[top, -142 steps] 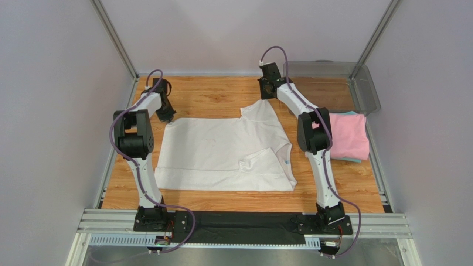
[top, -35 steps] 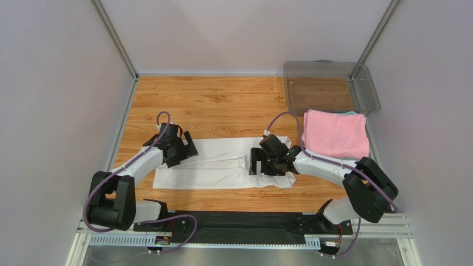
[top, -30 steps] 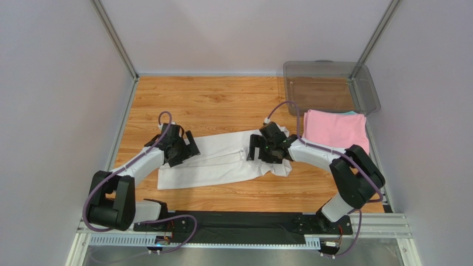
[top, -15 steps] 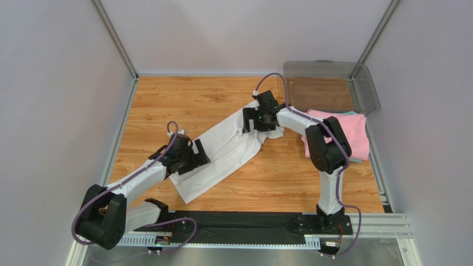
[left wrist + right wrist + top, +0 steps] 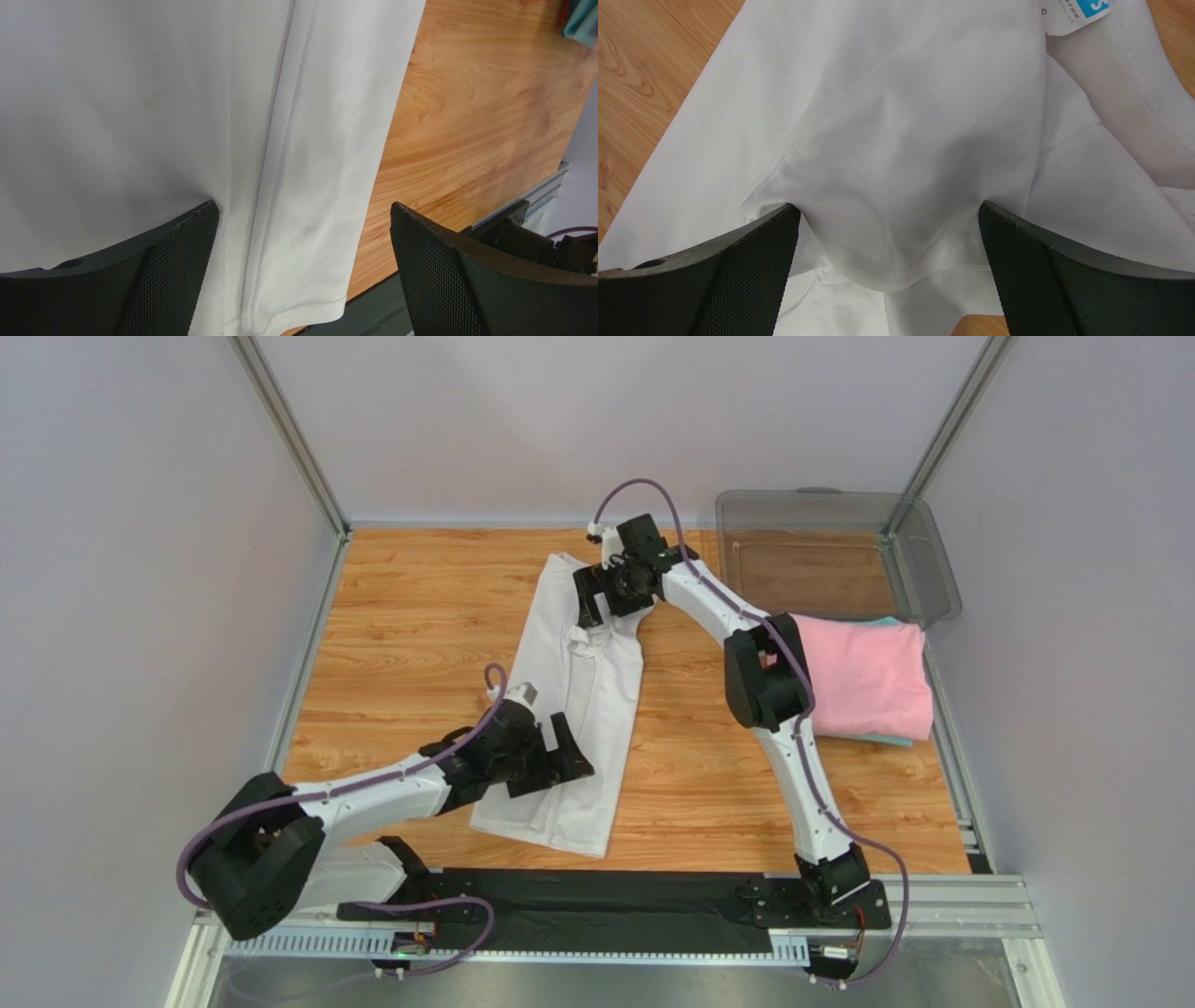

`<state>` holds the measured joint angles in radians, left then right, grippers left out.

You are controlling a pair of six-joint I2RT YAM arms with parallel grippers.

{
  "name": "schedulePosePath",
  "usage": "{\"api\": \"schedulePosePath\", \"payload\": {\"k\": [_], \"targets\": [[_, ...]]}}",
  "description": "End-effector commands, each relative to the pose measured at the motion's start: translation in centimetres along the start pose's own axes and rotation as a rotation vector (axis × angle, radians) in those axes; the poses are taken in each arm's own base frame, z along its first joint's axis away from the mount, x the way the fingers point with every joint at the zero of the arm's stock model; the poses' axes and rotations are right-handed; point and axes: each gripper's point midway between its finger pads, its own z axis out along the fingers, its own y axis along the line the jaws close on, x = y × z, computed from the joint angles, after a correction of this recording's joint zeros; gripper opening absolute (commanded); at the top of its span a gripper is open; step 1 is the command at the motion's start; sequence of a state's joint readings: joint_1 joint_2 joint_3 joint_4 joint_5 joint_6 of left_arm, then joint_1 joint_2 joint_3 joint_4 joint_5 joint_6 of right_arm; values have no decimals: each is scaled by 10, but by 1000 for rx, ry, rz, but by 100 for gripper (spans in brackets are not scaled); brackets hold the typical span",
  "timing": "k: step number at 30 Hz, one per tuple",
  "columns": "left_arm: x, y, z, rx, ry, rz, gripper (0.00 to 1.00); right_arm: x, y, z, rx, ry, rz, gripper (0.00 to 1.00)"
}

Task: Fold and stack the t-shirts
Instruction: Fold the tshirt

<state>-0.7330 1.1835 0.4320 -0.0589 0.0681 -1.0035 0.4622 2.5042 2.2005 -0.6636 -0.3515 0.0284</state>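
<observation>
The white t-shirt (image 5: pixel 582 672), folded lengthwise into a narrow strip, runs from upper centre to lower centre of the wooden counter (image 5: pixel 407 616). The left pincer (image 5: pixel 302 224) sits near the hem and the right pincer (image 5: pixel 889 224) near the collar's blue tag (image 5: pixel 1081 8). Both have their fingers spread apart over the cloth, probably to keep the strip straight for a crosswise fold. The knit is fine, matte and softly puckered. The folded pink t-shirt (image 5: pixel 870 679) lies at right.
</observation>
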Motion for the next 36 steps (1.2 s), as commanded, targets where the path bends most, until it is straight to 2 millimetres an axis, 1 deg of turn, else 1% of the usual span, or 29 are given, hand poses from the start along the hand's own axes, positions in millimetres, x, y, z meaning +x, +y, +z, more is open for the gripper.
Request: {"api": "schedulePosePath", "payload": {"k": [1, 5, 7, 9, 10, 11, 13, 14, 15, 16, 17, 18, 19, 20, 22, 23, 24, 25, 26, 27, 28, 29, 30, 31, 32, 33, 34, 35, 36], "targets": [[28, -2, 15, -31, 84, -4, 100, 35, -2, 20, -59, 122, -33, 100], [32, -19, 29, -38, 126, 29, 100, 23, -5, 24, -50, 83, -67, 100], [38, -25, 31, -49, 144, 56, 100, 15, -7, 24, -47, 61, -101, 100], [34, -37, 33, -59, 136, 86, 100, 4, -12, 23, -9, 25, -109, 100], [40, -38, 32, -77, 150, 106, 100, 0, -12, 22, -7, 17, -103, 100], [36, -47, 33, -72, 137, 126, 100, -7, -8, 19, -14, -2, -111, 100], [41, -50, 30, -84, 152, 150, 100, -19, -7, 11, 1, -34, -120, 100], [33, -54, 29, -91, 122, 176, 100, -23, -10, 6, 26, -40, -126, 100], [30, -55, 26, -103, 113, 185, 100, -33, -6, -9, 37, -59, -143, 100], [32, -49, 21, -136, 121, 200, 100, -37, -6, -17, 53, -64, -154, 100], [27, -56, 15, -120, 100, 218, 100, -44, -12, -27, 108, -75, -160, 100], [22, -57, 11, -121, 81, 229, 100, -54, -8, -48, 135, -97, -171, 100], [21, -60, 5, -111, 72, 242, 100, -59, -9, -59, 156, -106, -171, 100], [15, -68, -4, -82, 46, 256, 100, -70, -2, -84, 178, -139, -174, 100], [14, -71, -16, -69, 35, 276, 100, -79, 8, -110, 182, -174, -173, 100], [9, -76, -27, -45, 7, 276, 100, -97, 20, -141, 182, -245, -182, 100], [12, -74, -33, -44, 9, 289, 100, -93, 23, -147, 182, -248, -148, 100], [15, -66, -36, -50, 13, 291, 100, -97, 29, -159, 177, -273, -142, 100], [15, -67, -46, -22, 1, 285, 100, -98, 33, -170, 179, -291, -128, 100], [18, -58, -51, -37, 11, 290, 100, -100, 42, -191, 175, -325, -87, 100], [22, -47, -58, -39, 10, 275, 100, -96, 45, -200, 180, -332, -63, 100], [24, -38, -62, -57, 7, 267, 100, -98, 56, -227, 184, -374, -43, 100], [29, -22, -67, -95, 22, 259, 100, -92, 60, -237, 191, -379, -22, 100], [35, -8, -70, -104, 22, 231, 100, -64, 58, -228, 223, -325, 23, 100], [38, 4, -73, -133, 21, 199, 100, -40, 50, -241, 319, -327, 67, 100], [40, 10, -74, -132, 19, 199, 100, -51, 68, -262, 293, -395, 44, 100], [44, 17, -77, -122, 15, 182, 100, -17, 60, -250, 389, -353, 64, 100], [46, 20, -78, -118, 19, 173, 100, -17, 68, -273, 404, -442, 65, 100], [48, 24, -80, -122, 21, 168, 100, -5, 69, -276, 421, -454, 69, 100]]}}
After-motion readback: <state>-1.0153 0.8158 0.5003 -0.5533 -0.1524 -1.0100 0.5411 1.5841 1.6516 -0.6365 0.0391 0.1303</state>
